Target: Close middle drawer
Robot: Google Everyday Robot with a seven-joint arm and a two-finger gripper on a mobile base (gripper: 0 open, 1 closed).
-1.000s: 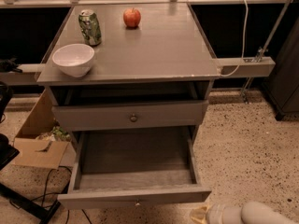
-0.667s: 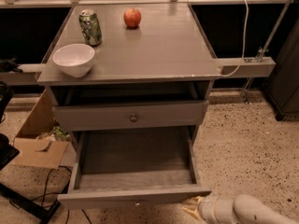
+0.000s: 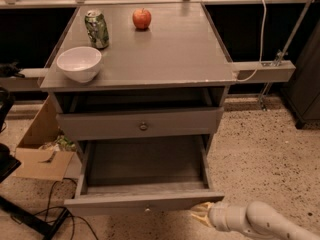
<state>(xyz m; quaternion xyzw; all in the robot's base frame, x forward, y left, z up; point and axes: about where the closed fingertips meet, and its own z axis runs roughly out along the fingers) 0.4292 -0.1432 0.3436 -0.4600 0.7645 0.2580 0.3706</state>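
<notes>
The middle drawer (image 3: 145, 203) is a wide, shallow grey drawer pulled far out of the cabinet. Its inside (image 3: 145, 161) is bare. Its low front panel has a tiny knob (image 3: 146, 210) at the centre. My gripper (image 3: 202, 214) comes in from the lower right on a white arm (image 3: 260, 223). Its pale yellow tip is right at the right end of the drawer's front panel, at or just below the panel's lower corner. Whether it touches the panel I cannot tell.
Above it is a taller-fronted grey drawer (image 3: 140, 124) with a dark knob (image 3: 143, 126). On the cabinet top (image 3: 170, 54) stand a white bowl (image 3: 79, 63), a green can (image 3: 96, 29) and a red apple (image 3: 142, 19). A cardboard box (image 3: 40, 154) and cables lie on the floor at left.
My arm has moved left and slightly up, bringing the gripper from the lower right to the right end of the open drawer's front panel. The drawer has moved in a little.
</notes>
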